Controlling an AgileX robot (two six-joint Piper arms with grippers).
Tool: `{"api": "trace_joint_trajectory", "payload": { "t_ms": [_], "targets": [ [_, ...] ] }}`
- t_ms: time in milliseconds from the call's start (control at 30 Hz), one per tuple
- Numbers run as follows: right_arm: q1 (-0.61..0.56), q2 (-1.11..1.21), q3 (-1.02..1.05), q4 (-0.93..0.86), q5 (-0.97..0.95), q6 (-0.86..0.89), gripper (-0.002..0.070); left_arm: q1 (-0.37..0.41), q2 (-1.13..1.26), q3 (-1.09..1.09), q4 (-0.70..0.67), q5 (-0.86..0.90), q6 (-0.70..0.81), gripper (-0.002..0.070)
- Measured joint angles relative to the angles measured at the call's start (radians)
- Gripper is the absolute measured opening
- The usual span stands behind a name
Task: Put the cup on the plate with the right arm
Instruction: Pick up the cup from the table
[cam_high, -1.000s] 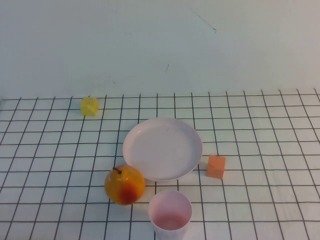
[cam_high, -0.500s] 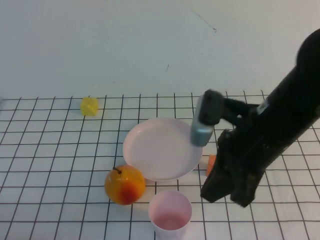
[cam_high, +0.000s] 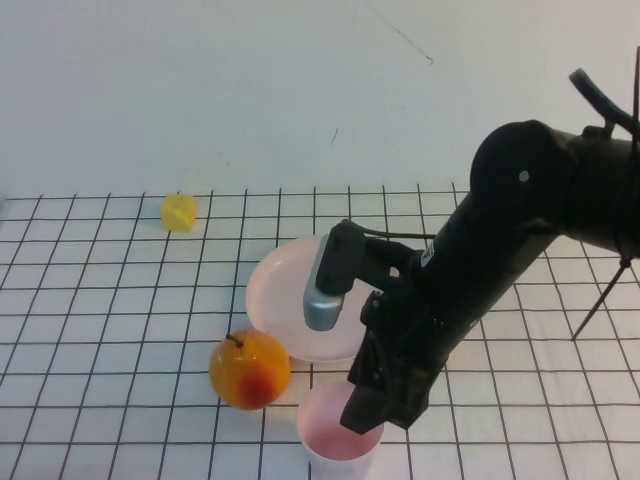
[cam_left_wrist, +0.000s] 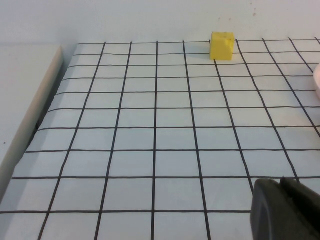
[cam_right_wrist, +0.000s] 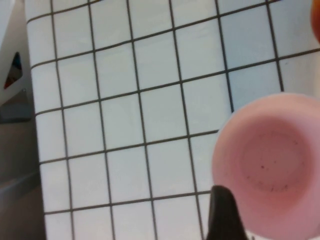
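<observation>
The right arm has swung in over the plate, its gripper now above the cup, which stands just before the plate; finger spread unclear. Left gripper: closed and empty.

Fruit flanks the cup (leftward); its right side lies open.

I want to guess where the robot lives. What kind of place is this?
Probably a robot test bench, not a home. A white gridded table by a bare wall holds practice props: a pink cup, a plate and a fruit. The right gripper is over the cup; the left gripper hangs parked over the grid.
</observation>
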Motion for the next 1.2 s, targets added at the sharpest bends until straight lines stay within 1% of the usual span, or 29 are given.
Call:
{"api": "trace_joint_trajectory", "payload": {
  "t_ms": [67, 133, 233, 333, 500, 600, 867, 1000, 1200],
  "targets": [
    [0.002, 0.013, -0.002, 0.000, -0.037, -0.012, 0.0410, 0.000, 0.000, 0.000, 0.000, 0.000, 0.000, -0.0003],
    [0.002, 0.032, -0.002, 0.000, -0.070, -0.020, 0.0419, 0.000, 0.000, 0.000, 0.000, 0.000, 0.000, -0.0003],
    [0.002, 0.066, -0.006, 0.000, -0.109, -0.022, 0.0417, 0.000, 0.000, 0.000, 0.000, 0.000, 0.000, -0.0003],
    [0.002, 0.100, -0.008, 0.000, -0.125, -0.028, 0.0400, 0.000, 0.000, 0.000, 0.000, 0.000, 0.000, -0.0003],
    [0.002, 0.158, -0.008, -0.013, -0.136, -0.041, 0.0323, 0.000, 0.000, 0.000, 0.000, 0.000, 0.000, -0.0003],
    [0.002, 0.176, -0.008, -0.016, -0.142, -0.041, 0.0257, 0.000, 0.000, 0.000, 0.000, 0.000, 0.000, -0.0003],
    [0.002, 0.178, -0.024, -0.016, -0.133, -0.043, 0.0044, 0.000, 0.000, 0.000, 0.000, 0.000, 0.000, -0.0003],
    [0.002, 0.178, -0.080, -0.016, -0.090, -0.043, 0.0006, 0.000, 0.000, 0.000, 0.000, 0.000, 0.000, -0.0003],
    [0.002, 0.178, -0.212, -0.020, -0.056, -0.043, -0.0001, 0.000, 0.000, 0.000, 0.000, 0.000, 0.000, -0.0003]
  ]
}}
